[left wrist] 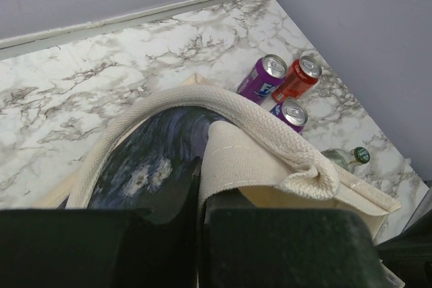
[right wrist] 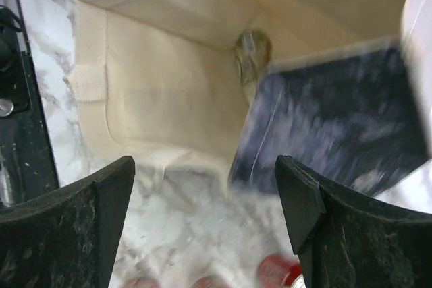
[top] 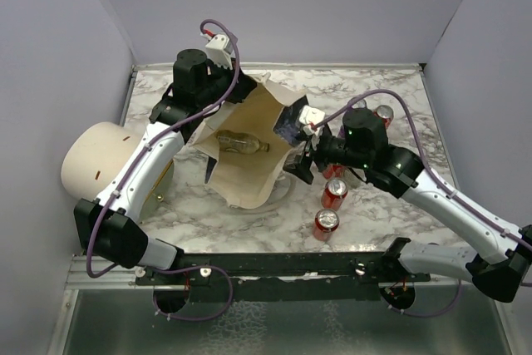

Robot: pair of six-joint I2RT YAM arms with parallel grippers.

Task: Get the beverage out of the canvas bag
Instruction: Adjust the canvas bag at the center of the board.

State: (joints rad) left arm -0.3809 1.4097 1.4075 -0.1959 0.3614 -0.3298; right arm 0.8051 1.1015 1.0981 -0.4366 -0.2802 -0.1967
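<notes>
The bottle (right wrist: 251,55) in the canvas bag (right wrist: 169,92) is blurred and partly hidden by the bag's dark panel (right wrist: 337,119); red cans (right wrist: 273,272) are cut off below.

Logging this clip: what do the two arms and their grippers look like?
The left arm and right arm share black joint housings and white link covers. A purple cable loops along each. The fingers are black, blocky wedges with scuffed faces.

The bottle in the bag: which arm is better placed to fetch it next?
Probably the right. The right pincer stands open before the canvas bag, facing the bottle inside; the left pincer is shut on its cloth.
</notes>
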